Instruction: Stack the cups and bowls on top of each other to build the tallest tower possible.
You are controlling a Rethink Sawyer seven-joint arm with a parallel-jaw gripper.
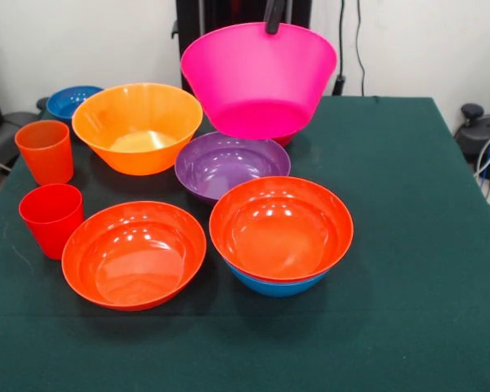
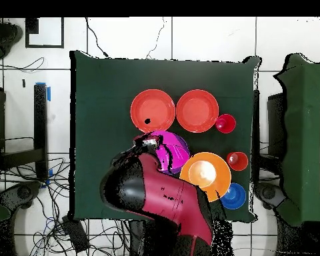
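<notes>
Step in hand: we judge the pink bowl (image 1: 258, 77) is being carried toward the tower (image 1: 281, 237); it hangs tilted above the table, over the purple bowl's (image 1: 229, 166) far side.
Gripper: the gripper (image 1: 274, 18) meets the pink bowl's near rim at the top of the front view; we take it as clamped on that rim, since the bowl hangs clear.
Tower: a red-orange bowl (image 1: 281, 227) sits nested in the medium blue bowl (image 1: 276, 287), just in front of the purple one.
Doing it well: we would level the pink bowl, centre it over the tower, then lower slowly; a rim hold lets it swing.
Others: second red-orange bowl (image 1: 134, 254), yellow-orange bowl (image 1: 137, 126), small blue bowl (image 1: 72, 101), red cup (image 1: 51, 219) and orange cup (image 1: 45, 151) stand apart.
Surface: a dark green cloth (image 1: 416, 245) covers the table, flat and plain.
Room: white wall behind; tiled floor (image 2: 209, 40) with loose cables (image 2: 29, 193); another green table (image 2: 309, 133) stands alongside.
</notes>
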